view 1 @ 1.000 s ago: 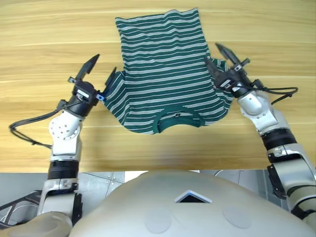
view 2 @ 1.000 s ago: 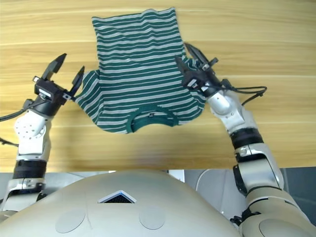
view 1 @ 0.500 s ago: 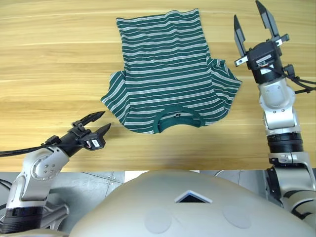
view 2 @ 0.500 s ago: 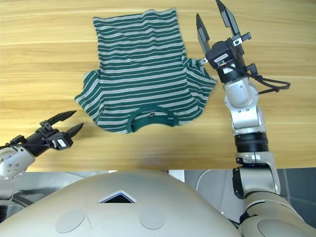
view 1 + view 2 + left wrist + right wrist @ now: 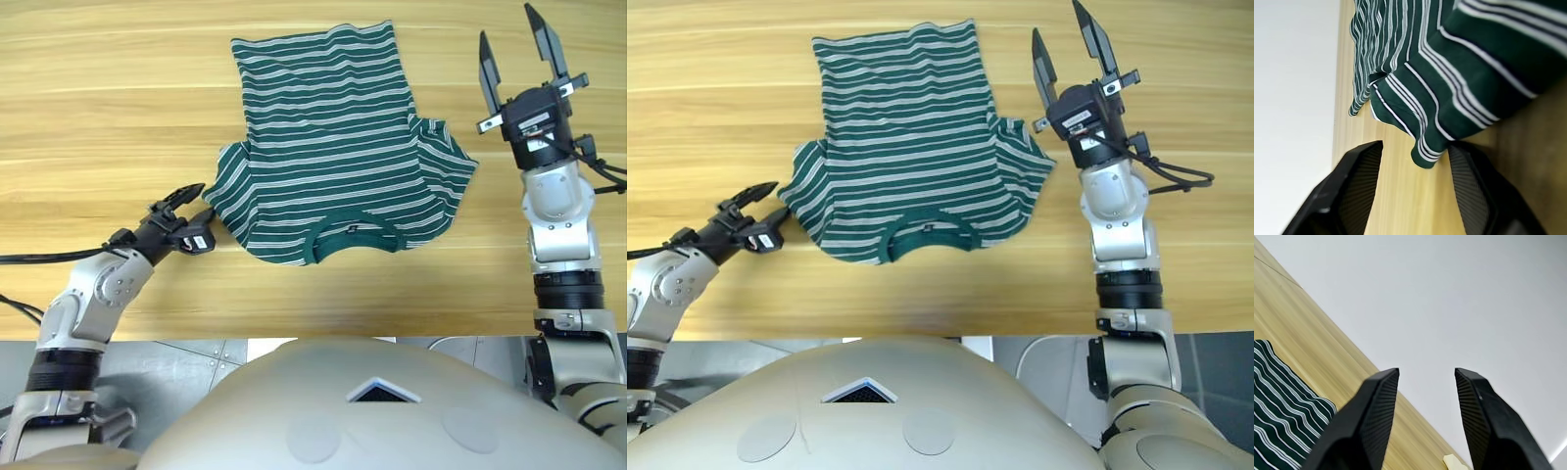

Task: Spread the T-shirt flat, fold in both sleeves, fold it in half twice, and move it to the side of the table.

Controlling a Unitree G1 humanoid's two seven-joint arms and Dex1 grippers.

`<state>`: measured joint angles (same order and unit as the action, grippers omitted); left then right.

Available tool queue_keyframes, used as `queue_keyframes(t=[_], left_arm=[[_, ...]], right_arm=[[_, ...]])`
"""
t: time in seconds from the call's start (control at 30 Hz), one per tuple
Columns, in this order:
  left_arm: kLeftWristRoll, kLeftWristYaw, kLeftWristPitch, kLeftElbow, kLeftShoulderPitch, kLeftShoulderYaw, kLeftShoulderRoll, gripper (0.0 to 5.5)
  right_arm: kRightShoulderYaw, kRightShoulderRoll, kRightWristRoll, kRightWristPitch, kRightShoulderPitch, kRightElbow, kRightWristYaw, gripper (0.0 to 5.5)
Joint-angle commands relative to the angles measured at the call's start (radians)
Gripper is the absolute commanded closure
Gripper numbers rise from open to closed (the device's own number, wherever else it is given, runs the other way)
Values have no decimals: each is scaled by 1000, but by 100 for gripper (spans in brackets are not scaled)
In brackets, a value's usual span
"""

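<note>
That T-shirt (image 5: 328, 147) is soft and floppy, so pinch the sleeve hem (image 5: 1425, 152). Your left hand (image 5: 196, 204) sits released right at it; your right hand (image 5: 511, 39) is released too, well apart.

table: you are looking down on a pale wooden table (image 5: 98, 88), its planks running crosswise | floor: grey tiles (image 5: 201, 350) are showing below its near edge | backdrop: a plain white surface (image 5: 1459, 293) is showing beyond the tabletop's edge

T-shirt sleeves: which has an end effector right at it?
The sleeve on the robot's left: the left end effector sits open at its cuff; the right end effector is raised clear of the other sleeve.
</note>
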<state>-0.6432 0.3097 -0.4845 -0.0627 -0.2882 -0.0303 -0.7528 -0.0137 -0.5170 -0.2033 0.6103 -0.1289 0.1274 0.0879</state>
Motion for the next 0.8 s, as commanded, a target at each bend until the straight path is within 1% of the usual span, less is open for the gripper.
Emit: queue_keyframes(t=[0.03,0.37,0.53,0.6,0.7,0.8], left_arm=[[-36,1,30,-102,22,-53,-16,303],[-30,-23,15,-139,64,-126,-34,303],[-35,-10,0,-108,57,-170,-50,392],[-38,-4,3,-104,63,-185,-58,411],[-51,-2,15,-107,69,-203,-71,460],[-58,0,23,-109,79,-215,-82,489]], right_arm=[[17,14,-11,3,8,12,-6,337],[41,25,-12,1,8,17,-1,337],[47,30,-10,-4,6,21,4,337],[49,30,-11,-2,2,33,4,337],[49,32,-13,0,-1,44,5,337],[50,31,-12,-2,-1,44,7,337]])
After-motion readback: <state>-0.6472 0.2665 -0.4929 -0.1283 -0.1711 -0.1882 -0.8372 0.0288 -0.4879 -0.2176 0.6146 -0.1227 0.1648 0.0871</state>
